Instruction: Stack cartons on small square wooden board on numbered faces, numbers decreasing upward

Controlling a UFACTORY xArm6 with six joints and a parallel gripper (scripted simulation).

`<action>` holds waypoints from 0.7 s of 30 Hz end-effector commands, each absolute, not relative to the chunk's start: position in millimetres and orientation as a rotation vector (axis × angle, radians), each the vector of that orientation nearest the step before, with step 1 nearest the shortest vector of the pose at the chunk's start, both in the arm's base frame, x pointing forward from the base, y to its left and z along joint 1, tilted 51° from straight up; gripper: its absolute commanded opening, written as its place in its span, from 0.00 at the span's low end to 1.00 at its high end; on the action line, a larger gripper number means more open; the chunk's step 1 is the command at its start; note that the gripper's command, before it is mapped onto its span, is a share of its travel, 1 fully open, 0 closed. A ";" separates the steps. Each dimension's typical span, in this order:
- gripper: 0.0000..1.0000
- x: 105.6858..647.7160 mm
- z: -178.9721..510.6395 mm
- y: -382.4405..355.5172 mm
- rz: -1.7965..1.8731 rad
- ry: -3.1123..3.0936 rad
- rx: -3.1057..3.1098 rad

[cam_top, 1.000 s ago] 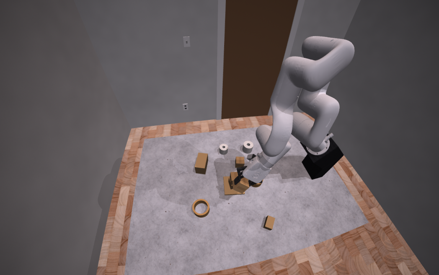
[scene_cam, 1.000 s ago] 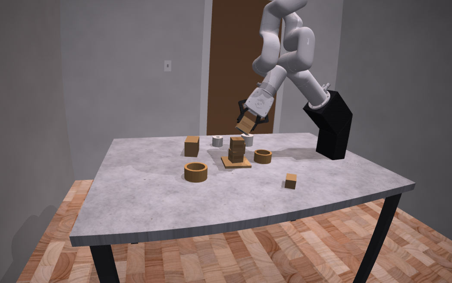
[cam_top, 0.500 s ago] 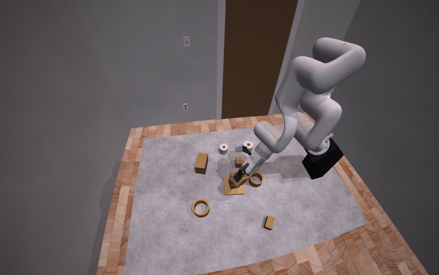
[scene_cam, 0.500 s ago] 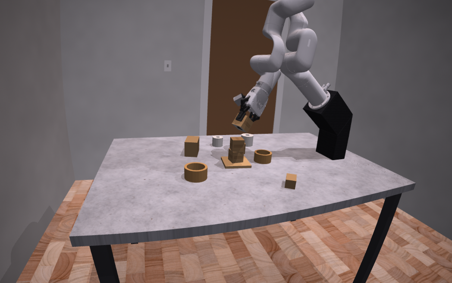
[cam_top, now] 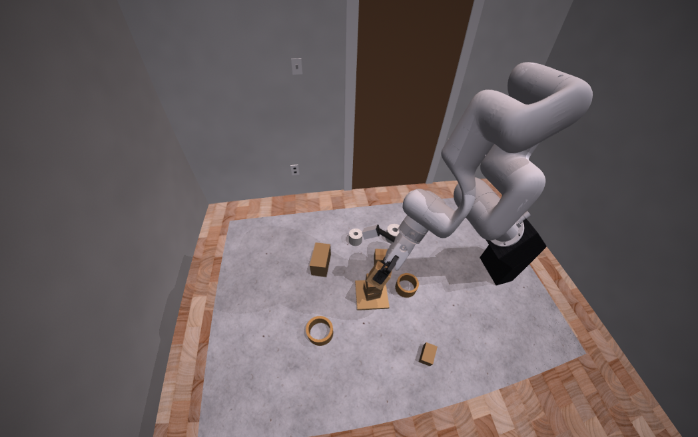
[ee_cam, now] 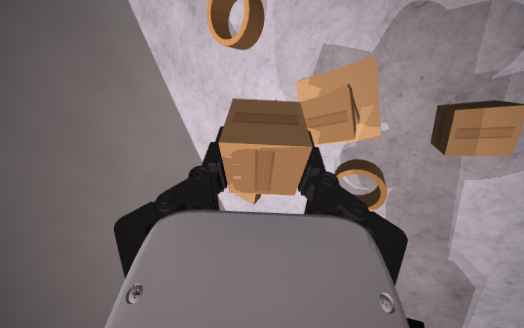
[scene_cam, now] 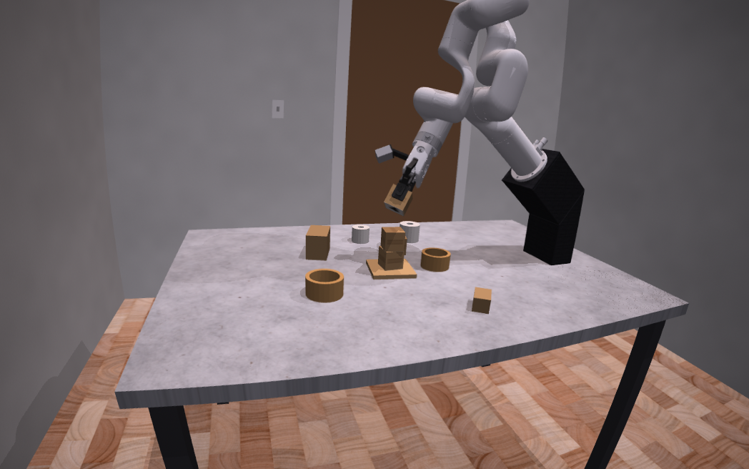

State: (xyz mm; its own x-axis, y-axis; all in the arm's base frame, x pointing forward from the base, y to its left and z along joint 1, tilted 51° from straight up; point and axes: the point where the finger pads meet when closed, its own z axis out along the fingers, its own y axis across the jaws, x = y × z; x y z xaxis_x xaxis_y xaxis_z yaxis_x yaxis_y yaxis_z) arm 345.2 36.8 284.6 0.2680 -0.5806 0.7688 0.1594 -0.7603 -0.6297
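Looks about half done from here. Two cartons, the lower one [cam_top: 373, 294] [scene_cam: 391, 259] and the upper one [cam_top: 369, 284] [scene_cam: 392, 239] [ee_cam: 330, 119], stand stacked on the wooden board [cam_top: 381, 304] [scene_cam: 392, 273] [ee_cam: 366, 75]. The hand [cam_top: 381, 275] [scene_cam: 399, 194] [ee_cam: 264, 142] grips a third carton [cam_top: 377, 268] [scene_cam: 390, 199] [ee_cam: 265, 170], tilted above the table. The fourth carton [cam_top: 380, 253] [scene_cam: 404, 247] [ee_cam: 482, 131] sits off the board, behind the pair. Two remain to add, then letting go; whether the order is right I can't fairly say, as no numbers are readable.

Claw [cam_top: 381, 275] [scene_cam: 399, 194] [ee_cam: 264, 142] and gripped carton [cam_top: 373, 272] [scene_cam: 390, 200] [ee_cam: 265, 145] newly rotated.
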 end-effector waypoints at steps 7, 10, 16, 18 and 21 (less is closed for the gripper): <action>0.00 344.0 289.4 14.9 -1.622 0.071 -2.080; 0.00 344.0 289.8 13.4 -1.622 0.071 -2.080; 0.00 343.9 290.5 10.8 -1.622 0.070 -2.081; 0.00 343.9 290.6 10.5 -1.622 0.070 -2.081; 0.00 343.9 290.6 10.4 -1.622 0.070 -2.081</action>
